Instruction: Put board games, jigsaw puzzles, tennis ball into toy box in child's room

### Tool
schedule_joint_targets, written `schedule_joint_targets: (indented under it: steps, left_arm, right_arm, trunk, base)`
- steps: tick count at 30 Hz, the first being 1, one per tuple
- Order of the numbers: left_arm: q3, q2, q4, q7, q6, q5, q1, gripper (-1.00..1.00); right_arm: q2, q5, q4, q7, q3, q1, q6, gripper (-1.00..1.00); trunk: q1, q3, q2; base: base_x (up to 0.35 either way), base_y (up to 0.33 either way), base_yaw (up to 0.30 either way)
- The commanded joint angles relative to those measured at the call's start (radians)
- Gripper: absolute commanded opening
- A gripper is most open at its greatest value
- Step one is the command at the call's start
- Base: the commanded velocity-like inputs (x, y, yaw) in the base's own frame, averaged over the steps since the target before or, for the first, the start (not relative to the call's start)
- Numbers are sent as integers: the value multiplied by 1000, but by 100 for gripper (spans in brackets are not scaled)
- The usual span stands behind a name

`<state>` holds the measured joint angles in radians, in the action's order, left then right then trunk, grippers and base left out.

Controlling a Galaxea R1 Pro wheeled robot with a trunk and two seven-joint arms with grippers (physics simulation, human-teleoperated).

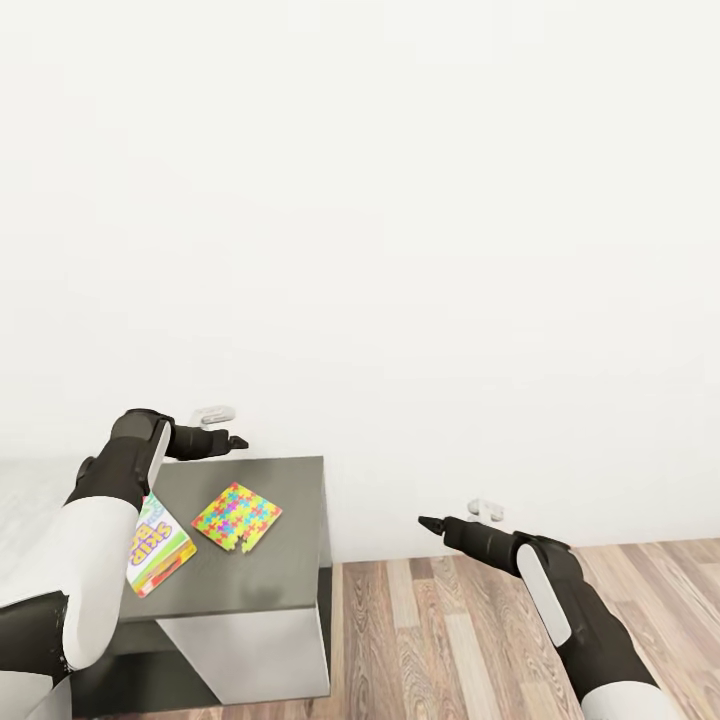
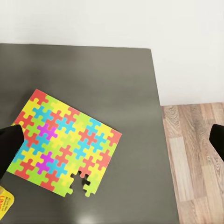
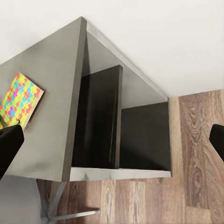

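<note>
White wall behind dark desk point(image 1: 270, 480); jigsaw puzzle point(image 1: 237, 517) flat mid-desk, SKIP BO box point(image 1: 155, 545) beside it; left pincer point(image 1: 238, 441) open, empty, above puzzle; should descend square over puzzle edge; right pincer point(image 1: 428, 522) aperture unclear.

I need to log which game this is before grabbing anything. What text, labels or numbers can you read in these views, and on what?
"SKIP BO": large letters on the game box lying on the dark desk, partly under the left arm.
Smaller print on the same box: too small to read.
Puzzle: coloured pieces only, no text.
Yellow corner at the edge of the left wrist view: a red mark, unreadable.
</note>
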<state>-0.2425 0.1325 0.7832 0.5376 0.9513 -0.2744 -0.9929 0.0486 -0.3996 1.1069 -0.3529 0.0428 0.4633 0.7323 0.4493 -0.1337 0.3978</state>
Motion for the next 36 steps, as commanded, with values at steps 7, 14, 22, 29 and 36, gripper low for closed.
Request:
schedule_joint_targets:
  steps: [7,14,22,29,36]
  left_arm:
    - [-2,1,-31,8,2,-12,-1,100]
    - [-1,1,-54,-37,-18,-12,-1,100]
    - [-9,2,-138,-167,-67,-6,-1,100]
    - [-8,1,-160,-195,-85,-10,-1,100]
    - [-5,1,-165,-197,-94,-10,-1,100]
  right_arm:
    - [-1,1,-1,-7,2,1,6,100]
    - [-1,-1,-1,-8,2,2,6,100]
    - [-1,-2,-1,-8,2,2,7,100]
    - [-1,-2,-1,-8,2,2,7,100]
    - [-1,-2,-1,-8,2,2,7,100]
  trunk:
    - [1,-2,2]
    - [1,-2,2]
    - [1,-2,2]
    - [1,-2,2]
    - [1,-2,2]
  base:
    - [136,97,0]
    - [30,22,0]
    - [54,2,0]
    - [44,0,0]
    - [84,0,0]
